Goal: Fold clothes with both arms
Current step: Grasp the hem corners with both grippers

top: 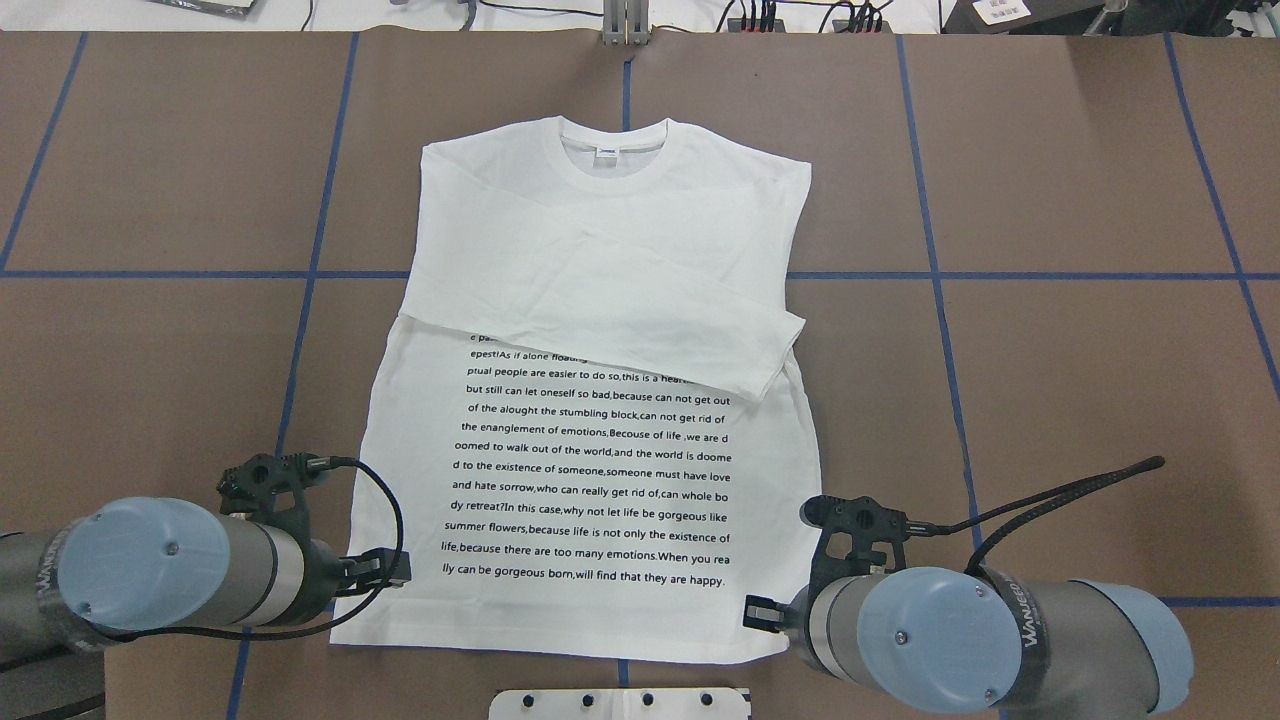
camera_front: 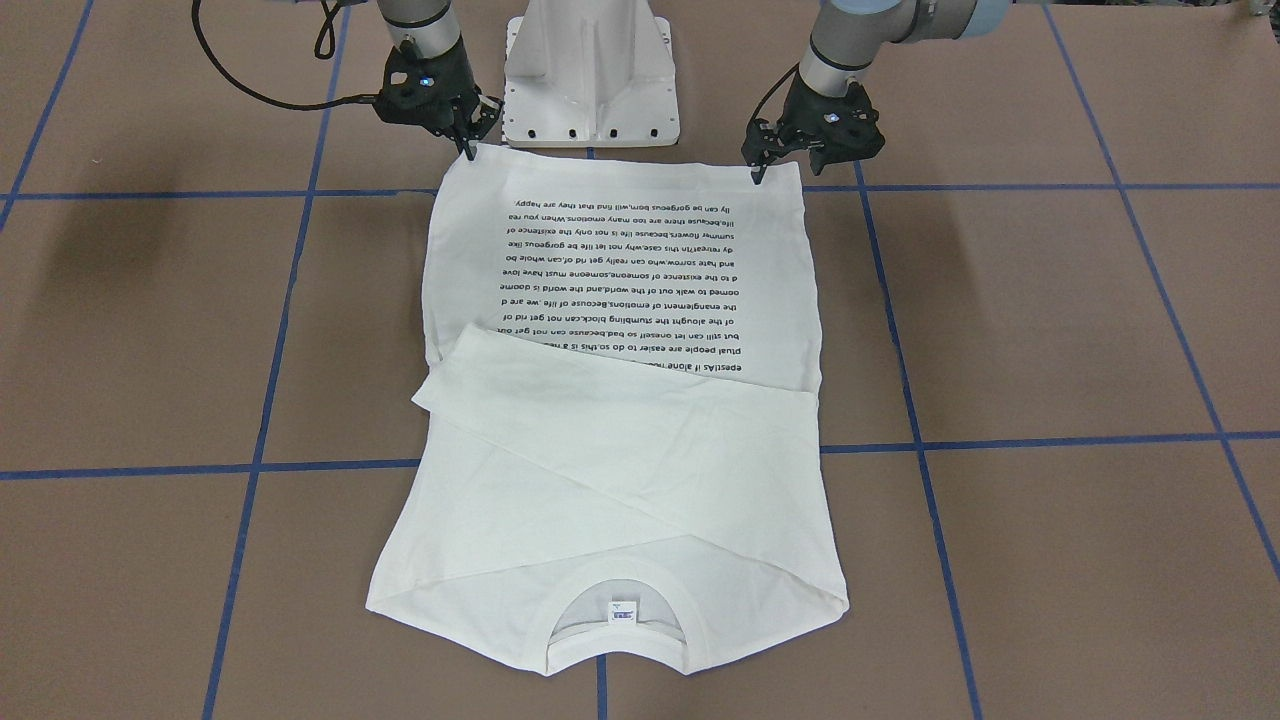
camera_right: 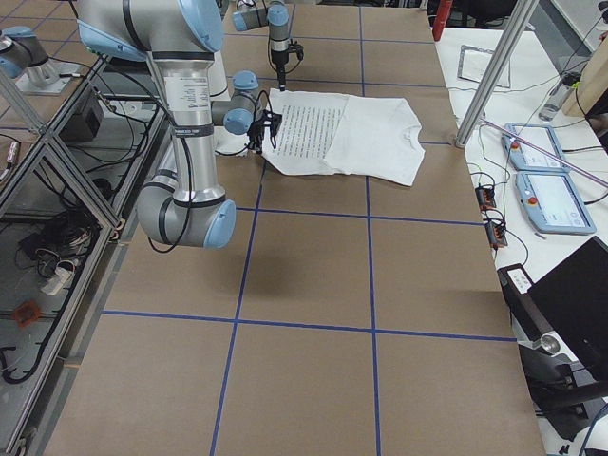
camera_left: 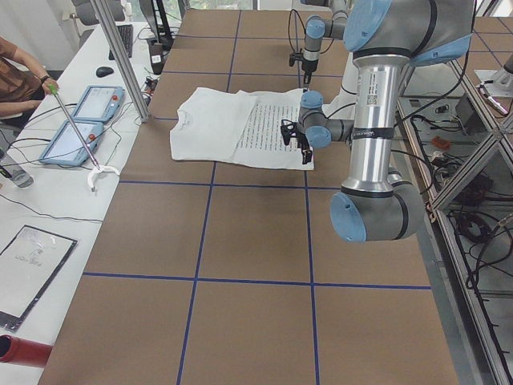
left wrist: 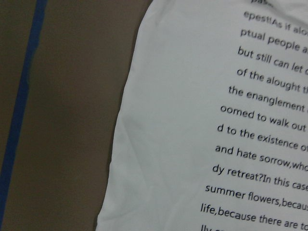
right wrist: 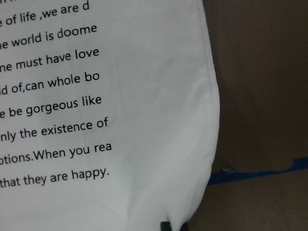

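**Both hands at the hem corners, shirt stretching away toward its collar**

In the front-facing view the white shirt [camera_front: 620, 440] lies flat in the middle of the frame. Its hem is at the top, just below the white pedestal [camera_front: 590, 80], and its collar [camera_front: 617, 625] is at the bottom. So its long axis runs straight away from the robot.

The left hand [camera_front: 760, 168] stands over the hem corner at upper right and the right hand [camera_front: 468, 143] over the corner at upper left, each tip at the cloth. Neither is nearer than the other. I cannot tell whether the left hand is open or closed, but the right has pinched the fabric.

A folded sleeve [camera_front: 600, 400] crosses the body, so the likely next fold carries the hem toward the collar. The brown desk [camera_front: 1050, 320], marked with blue tape lines [camera_front: 905, 380], lies bare on either side of the cloth.
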### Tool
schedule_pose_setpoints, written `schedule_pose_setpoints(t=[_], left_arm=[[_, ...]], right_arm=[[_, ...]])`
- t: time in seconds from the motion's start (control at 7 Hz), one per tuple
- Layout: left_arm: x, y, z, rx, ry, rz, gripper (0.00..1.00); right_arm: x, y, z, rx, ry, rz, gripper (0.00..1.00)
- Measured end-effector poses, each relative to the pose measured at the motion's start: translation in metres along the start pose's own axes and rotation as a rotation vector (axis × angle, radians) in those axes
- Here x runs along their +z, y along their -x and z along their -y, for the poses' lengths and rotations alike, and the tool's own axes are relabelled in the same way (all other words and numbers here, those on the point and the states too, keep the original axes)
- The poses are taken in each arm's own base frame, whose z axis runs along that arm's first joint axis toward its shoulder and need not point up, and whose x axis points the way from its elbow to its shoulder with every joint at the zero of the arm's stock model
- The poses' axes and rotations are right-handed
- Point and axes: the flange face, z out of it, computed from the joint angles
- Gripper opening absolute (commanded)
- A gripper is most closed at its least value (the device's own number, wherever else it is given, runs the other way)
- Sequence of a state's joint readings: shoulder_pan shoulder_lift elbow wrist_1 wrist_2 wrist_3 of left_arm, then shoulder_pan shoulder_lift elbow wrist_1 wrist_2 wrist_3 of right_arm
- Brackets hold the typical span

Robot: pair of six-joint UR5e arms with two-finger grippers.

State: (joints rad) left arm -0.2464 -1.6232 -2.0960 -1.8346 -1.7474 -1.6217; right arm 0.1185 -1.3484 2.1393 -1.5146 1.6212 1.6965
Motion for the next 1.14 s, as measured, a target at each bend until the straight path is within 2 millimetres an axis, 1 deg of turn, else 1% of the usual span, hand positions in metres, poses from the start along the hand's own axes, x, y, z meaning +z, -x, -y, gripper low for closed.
schedule_pose_setpoints(t=[0.14, 0.29, 0.43, 1.0, 1.14], left_arm=[[0.011, 0.004, -0.003, 0.0, 0.006, 0.021, 0.79], [0.018, 0.006, -0.007, 0.003, 0.013, 0.033, 0.68], [0.021, 0.007, -0.01, 0.005, 0.019, 0.039, 0.64], [0.027, 0.008, -0.014, 0.012, 0.029, 0.049, 0.62], [0.027, 0.009, -0.014, 0.013, 0.031, 0.052, 0.6]], right_arm=[[-0.001, 0.001, 0.0, 0.001, 0.0, 0.003, 0.0], [-0.003, 0.001, 0.001, 0.001, 0.0, 0.005, 0.0], [-0.003, 0.001, 0.001, 0.001, 0.0, 0.006, 0.0], [-0.008, 0.001, 0.005, 0.007, -0.003, 0.014, 0.0], [-0.008, 0.001, 0.006, 0.008, -0.004, 0.012, 0.0]])
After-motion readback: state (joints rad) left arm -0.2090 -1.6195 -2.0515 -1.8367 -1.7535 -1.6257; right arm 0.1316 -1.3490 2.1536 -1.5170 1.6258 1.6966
